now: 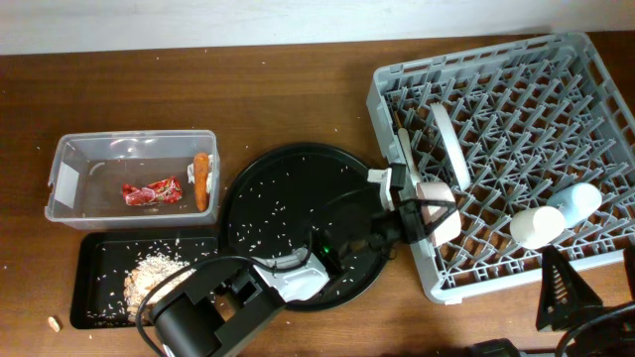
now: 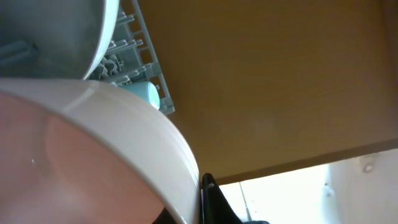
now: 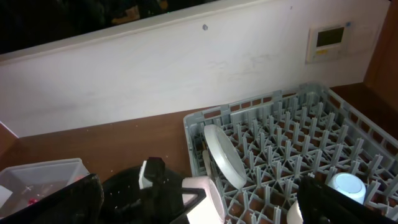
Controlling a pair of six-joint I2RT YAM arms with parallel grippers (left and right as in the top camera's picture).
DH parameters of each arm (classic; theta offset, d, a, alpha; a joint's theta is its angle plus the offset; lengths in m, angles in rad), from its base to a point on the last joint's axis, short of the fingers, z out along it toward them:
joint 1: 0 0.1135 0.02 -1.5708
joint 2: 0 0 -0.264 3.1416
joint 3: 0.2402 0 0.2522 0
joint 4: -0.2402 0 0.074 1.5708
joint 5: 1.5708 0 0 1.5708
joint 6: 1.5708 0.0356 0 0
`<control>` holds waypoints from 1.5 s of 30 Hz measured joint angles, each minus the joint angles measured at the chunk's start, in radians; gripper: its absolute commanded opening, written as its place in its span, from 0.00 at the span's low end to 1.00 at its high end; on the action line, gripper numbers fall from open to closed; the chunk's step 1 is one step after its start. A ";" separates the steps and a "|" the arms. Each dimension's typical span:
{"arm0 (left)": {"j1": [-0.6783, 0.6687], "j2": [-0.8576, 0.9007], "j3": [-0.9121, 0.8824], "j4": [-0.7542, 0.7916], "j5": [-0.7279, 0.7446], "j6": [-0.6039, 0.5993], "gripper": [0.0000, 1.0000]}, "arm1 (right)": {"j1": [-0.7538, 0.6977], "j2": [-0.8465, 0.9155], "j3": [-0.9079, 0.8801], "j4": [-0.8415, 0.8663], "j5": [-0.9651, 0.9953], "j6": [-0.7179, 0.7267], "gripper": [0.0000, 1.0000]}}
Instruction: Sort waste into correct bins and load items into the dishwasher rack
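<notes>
My left gripper (image 1: 415,216) is shut on the rim of a white bowl (image 1: 440,211), held tilted over the front left corner of the grey dishwasher rack (image 1: 496,89). In the left wrist view the bowl (image 2: 124,143) fills the left side, with one finger (image 2: 208,199) against its rim. A pale plate (image 1: 449,144) stands on edge in the rack. A white cup (image 1: 536,226) and a blue cup (image 1: 578,203) lie at its front right. The clear tub (image 1: 69,149) holds a red wrapper (image 1: 152,191) and a carrot stub (image 1: 201,178). The black tray (image 1: 99,268) holds rice scraps (image 1: 154,270). My right gripper (image 1: 564,288) is open and empty.
A big round black tray (image 1: 298,178) dotted with rice grains lies between the bins and the rack, under my left arm. A white fork-like piece (image 1: 406,149) stands in the rack's left side. A small crumb (image 1: 55,323) lies at the table's front left.
</notes>
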 measured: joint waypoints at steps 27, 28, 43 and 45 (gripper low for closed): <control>0.116 -0.069 0.007 -0.422 0.185 0.087 0.99 | 0.000 0.000 0.000 0.000 0.000 0.000 0.99; 0.127 -0.101 0.003 -0.517 0.180 0.105 0.99 | 0.000 0.000 0.000 0.000 0.000 0.000 0.99; 0.519 -1.051 0.335 -2.338 -0.416 0.811 0.99 | 0.000 -0.002 0.000 0.000 0.000 0.000 0.99; 0.522 -1.073 0.410 -2.465 -0.610 0.865 0.99 | 0.000 -0.002 0.000 0.000 0.000 0.000 0.99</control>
